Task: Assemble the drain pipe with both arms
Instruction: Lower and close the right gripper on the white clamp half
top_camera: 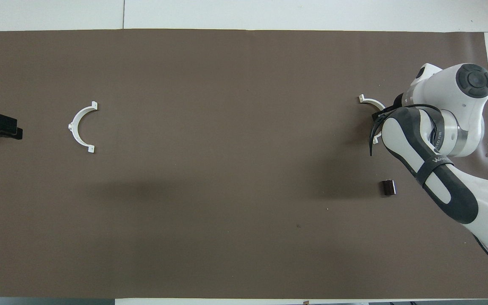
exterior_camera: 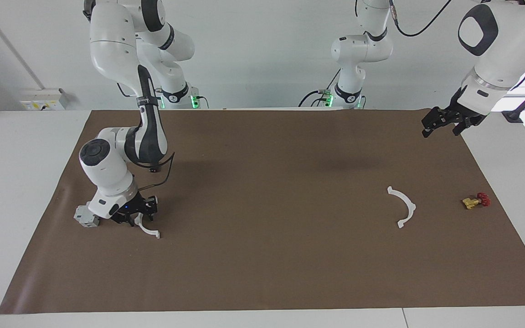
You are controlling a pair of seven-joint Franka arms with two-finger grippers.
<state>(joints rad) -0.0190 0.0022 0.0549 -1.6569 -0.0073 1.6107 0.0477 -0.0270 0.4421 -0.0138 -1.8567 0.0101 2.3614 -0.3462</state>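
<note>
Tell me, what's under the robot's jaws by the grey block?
A white half-ring lies on the brown mat. Both ends stick out; the right jaws cover the middle, hiding any grip.

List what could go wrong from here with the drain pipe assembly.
1. The right gripper is down at one half-ring near the middle of the arc; a grip there may let it swing or slip when lifted.
2. The grey block sits right beside that gripper's wrist and could get knocked.
3. The other half-ring lies untouched toward the left arm's end, while the left gripper waits, open, above the mat's side edge; the halves are far apart to join.
</note>
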